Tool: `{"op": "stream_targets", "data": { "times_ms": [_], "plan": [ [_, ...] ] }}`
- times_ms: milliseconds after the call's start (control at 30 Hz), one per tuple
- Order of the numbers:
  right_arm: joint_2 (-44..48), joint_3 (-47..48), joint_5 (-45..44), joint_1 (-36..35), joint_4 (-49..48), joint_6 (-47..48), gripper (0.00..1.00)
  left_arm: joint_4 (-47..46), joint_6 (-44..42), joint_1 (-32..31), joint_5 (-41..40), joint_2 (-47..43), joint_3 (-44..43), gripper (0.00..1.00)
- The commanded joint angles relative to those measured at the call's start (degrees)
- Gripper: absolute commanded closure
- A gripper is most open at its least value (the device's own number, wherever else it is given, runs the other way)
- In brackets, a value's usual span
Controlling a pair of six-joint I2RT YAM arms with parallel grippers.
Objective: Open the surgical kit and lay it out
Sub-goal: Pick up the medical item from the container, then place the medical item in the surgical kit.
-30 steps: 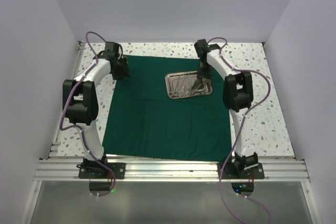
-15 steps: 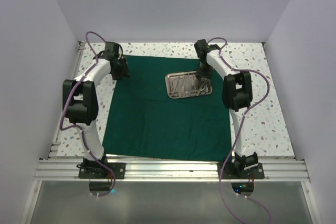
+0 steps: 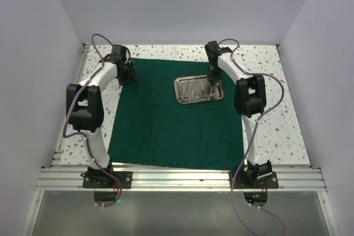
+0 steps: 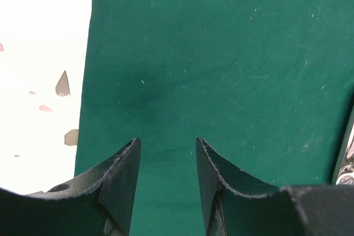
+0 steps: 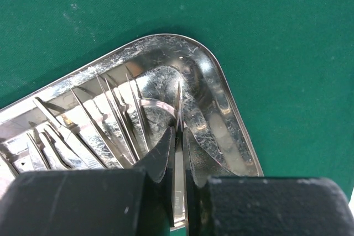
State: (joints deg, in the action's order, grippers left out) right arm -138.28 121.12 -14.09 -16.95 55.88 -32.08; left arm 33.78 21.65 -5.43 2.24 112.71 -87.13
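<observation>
One instrument [image 5: 178, 109] pinched in the tray [image 5: 235, 136].
Right fingers [image 5: 162, 156] clamp it; left fingers [image 4: 124, 175] hover parted, empty, above green drape [image 3: 166, 131].

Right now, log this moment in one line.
drape: spread flat | tray: on drape, instruments inside | right end effector: shut on slender steel instrument | left end effector: open over drape

From above and behind the arm bases [image 3: 108, 179], my top camera looks down over the whole dark green cloth drape [image 3: 166, 131]. Both wrist cameras face down, very near: left on the drape's edge, right on the shiny rectangular steel tray [image 5: 224, 128], both visible overhead.
</observation>
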Motion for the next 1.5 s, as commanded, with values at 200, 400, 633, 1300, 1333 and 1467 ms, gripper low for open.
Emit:
{"op": "stream_targets", "data": {
  "times_ms": [200, 400, 633, 1300, 1333, 1467],
  "plan": [
    [7.83, -3.25, 2.39, -0.01, -0.16, 3.07, 1.00, -2.05, 0.06, -1.60, -0.31, -8.20, 0.91, 0.52],
    [21.36, -15.26, 4.33, -1.15, -0.33, 4.65, 1.00, -1.79, 0.15, -3.97, -0.22, -8.99, -0.84, 0.52],
    [38.93, -41.53, 9.06, -5.01, -6.91, 3.86, 1.00, -2.75, 2.95, -11.61, -1.10, -6.71, -1.99, 0.52],
    [49.42, -52.60, 13.04, -7.92, -9.04, 3.60, 0.05, 8.85, 11.92, -23.48, -8.56, -3.00, -16.07, 0.55],
    [48.99, -50.56, 12.51, -7.92, -8.86, 3.69, 0.05, 8.76, 11.92, -23.57, -9.18, -4.93, -14.22, 0.55],
    [42.67, -38.79, 9.79, -7.75, -7.54, 4.56, 0.07, 8.32, 12.80, -23.57, -11.20, -14.69, -1.86, 0.55]
  ]
}}
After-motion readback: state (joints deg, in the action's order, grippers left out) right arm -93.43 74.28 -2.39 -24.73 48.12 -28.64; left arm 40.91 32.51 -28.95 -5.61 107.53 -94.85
